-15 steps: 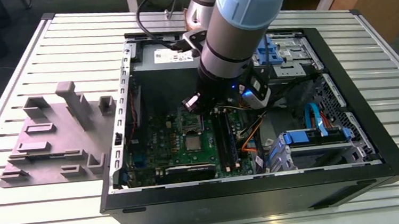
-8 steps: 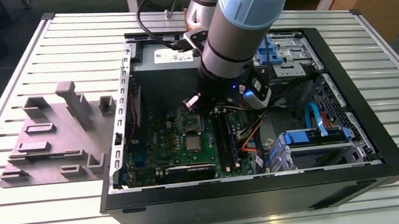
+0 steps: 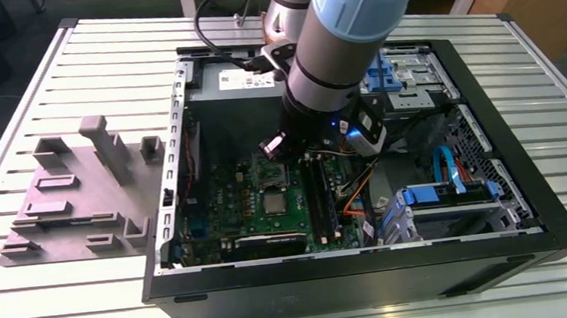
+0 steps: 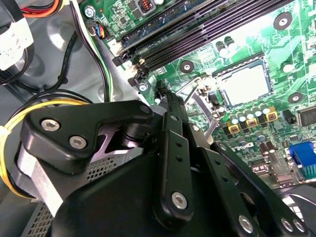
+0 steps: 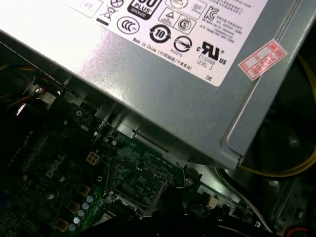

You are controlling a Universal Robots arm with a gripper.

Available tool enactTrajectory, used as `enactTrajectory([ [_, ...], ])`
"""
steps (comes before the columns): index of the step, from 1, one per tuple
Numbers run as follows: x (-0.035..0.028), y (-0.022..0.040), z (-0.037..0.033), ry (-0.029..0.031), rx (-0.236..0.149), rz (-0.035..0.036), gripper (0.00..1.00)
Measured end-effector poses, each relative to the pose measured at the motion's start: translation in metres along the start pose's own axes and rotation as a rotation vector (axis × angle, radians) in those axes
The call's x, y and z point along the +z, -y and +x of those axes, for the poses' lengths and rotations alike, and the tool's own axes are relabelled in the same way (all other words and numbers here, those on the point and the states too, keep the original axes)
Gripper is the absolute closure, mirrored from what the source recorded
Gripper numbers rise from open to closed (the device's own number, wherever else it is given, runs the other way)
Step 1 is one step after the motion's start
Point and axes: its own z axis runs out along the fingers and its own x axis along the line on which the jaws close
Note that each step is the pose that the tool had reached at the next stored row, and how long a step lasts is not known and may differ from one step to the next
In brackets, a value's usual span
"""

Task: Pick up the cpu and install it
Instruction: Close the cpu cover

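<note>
The cpu (image 3: 274,203) is lying flat inside its socket on the green motherboard (image 3: 229,209), a small silvery square with a pale rim. In the second wrist view it is showing as a pale square ringed by the dark socket walls, near the long memory slots (image 4: 197,34). The socket's metal retention frame (image 4: 205,112) is standing raised at the side of the socket nearest the gripper (image 4: 168,106), and its thin wire lever (image 4: 186,92) is sticking up just beside it. By that, the chip is looking set in place but not clamped down. The gripper is hanging low inside the open computer case (image 3: 374,281), close to the raised frame, apart from the cpu and near the grey power supply (image 5: 148,64). It is pressed together, and no chip is showing at its tip. By its look, the cpu is going to handle as something very light, thin and stiff. Its smooth metal top is offering little friction, and its underside and the socket contacts are likely delicate. The sensible hold is across two opposite side edges at the pale rim, keeping the chip level and avoiding any pressing or sliding in the socket.
</note>
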Motion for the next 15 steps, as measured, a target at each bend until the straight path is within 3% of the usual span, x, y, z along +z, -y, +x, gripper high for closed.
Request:
enactTrajectory([
  [4,-0.0011,0.0022,0.0003,-0.0047,0.001,-0.003,0.9],
  [10,-0.0014,0.0028,0.0004,-0.0066,0.001,-0.0039,0.9],
  [15,-0.0031,0.0054,0.0,-0.0171,0.003,-0.0106,0.9],
])
